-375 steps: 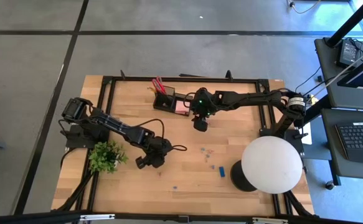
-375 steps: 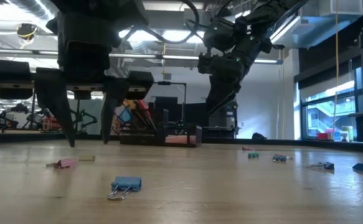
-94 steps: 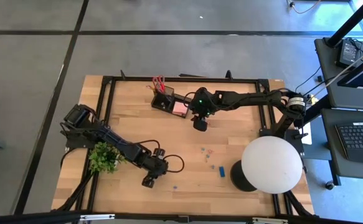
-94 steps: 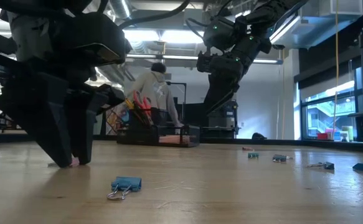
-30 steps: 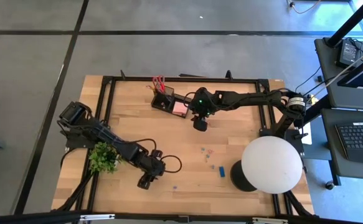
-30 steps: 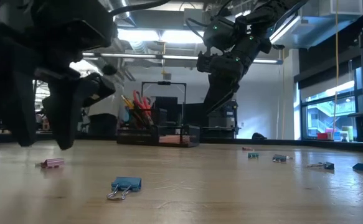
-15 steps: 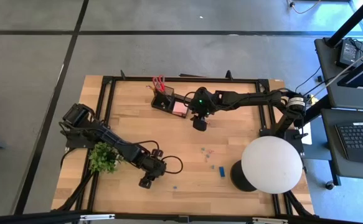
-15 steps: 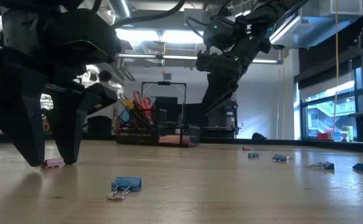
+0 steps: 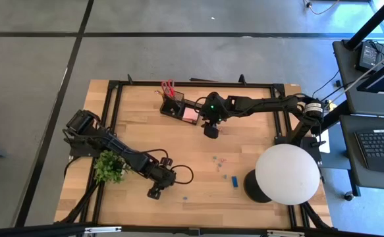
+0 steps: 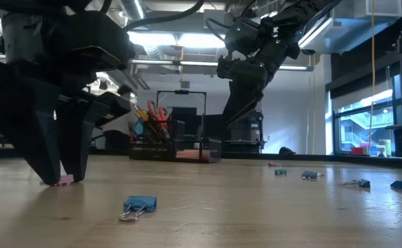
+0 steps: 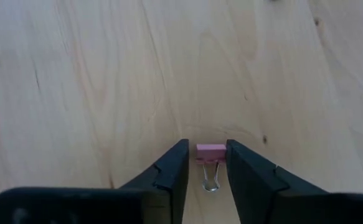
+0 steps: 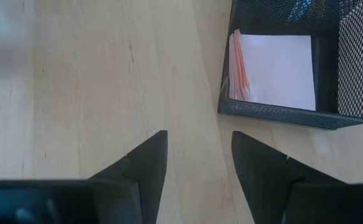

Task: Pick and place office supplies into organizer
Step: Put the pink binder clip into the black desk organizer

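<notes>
Left wrist view: the left claw [image 11: 206, 163] is straddling a pink binder clip [image 11: 210, 153] on the surface [image 9: 257, 151], fingers narrowly parted beside it; the right claw [image 12: 199, 152], half open and empty, is hovering near the organizer [image 9: 182, 108] at twelve o'clock.

- The left arm [image 9: 116, 153] was matte black, built of slim jointed segments, with a looping black cable [image 9: 185, 172] beside its wrist.
- The left claw [image 11: 205, 163] had two dark wedge-shaped fingers [image 11: 172, 167] with flat inner faces.
- The right arm [image 9: 257, 105] was black too, carrying a small green light [image 9: 212, 105] near its wrist.
- The right claw [image 12: 198, 163] showed the same tapered dark fingers [image 12: 149, 158].
</notes>
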`<state>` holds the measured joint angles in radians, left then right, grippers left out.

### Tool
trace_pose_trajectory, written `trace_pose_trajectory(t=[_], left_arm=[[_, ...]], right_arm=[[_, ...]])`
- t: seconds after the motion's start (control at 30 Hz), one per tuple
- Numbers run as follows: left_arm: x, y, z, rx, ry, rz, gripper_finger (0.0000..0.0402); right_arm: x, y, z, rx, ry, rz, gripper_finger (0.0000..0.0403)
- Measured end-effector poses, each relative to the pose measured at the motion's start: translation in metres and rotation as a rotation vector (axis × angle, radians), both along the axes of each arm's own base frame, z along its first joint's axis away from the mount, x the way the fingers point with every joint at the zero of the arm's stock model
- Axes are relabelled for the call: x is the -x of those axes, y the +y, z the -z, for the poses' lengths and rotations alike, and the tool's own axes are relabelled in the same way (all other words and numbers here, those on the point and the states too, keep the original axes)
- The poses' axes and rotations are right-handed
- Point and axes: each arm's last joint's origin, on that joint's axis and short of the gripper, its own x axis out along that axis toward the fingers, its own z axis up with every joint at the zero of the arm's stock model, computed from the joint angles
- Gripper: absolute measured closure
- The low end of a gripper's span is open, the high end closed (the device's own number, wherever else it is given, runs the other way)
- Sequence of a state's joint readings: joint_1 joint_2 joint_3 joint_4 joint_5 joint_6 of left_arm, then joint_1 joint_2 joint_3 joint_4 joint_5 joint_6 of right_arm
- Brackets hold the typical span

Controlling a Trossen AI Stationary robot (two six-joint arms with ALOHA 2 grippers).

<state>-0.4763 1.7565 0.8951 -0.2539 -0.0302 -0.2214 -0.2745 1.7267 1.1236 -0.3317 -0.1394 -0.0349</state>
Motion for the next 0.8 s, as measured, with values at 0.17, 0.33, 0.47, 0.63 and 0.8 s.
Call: trace_pose_trajectory(t=[0.17,0.33,0.47,0.63,0.8], left_arm=[[0.0,0.0,0.0,-0.021,-0.014,0.042,0.0315],[-0.001,0.0,0.0,-0.027,-0.028,0.066,0.0334],[-0.002,-0.001,0.0,-0.022,-0.036,0.067,0.0343],[0.0,0.002,-0.006,-0.013,-0.035,0.066,0.0344],[0.003,0.017,-0.026,-0.031,-0.054,0.006,0.0346]], right_arm=[[0.0,0.0,0.0,0.0,0.0,0.0,0.0221],[0.0,0.0,0.0,0.0,0.001,0.0,0.0221],[0.0,0.0,0.0,0.0,0.001,0.0,0.0221],[0.0,0.0,0.0,0.0,0.001,0.0,0.0221],[0.0,0.0,0.0,0.0,0.002,0.0,0.0221]])
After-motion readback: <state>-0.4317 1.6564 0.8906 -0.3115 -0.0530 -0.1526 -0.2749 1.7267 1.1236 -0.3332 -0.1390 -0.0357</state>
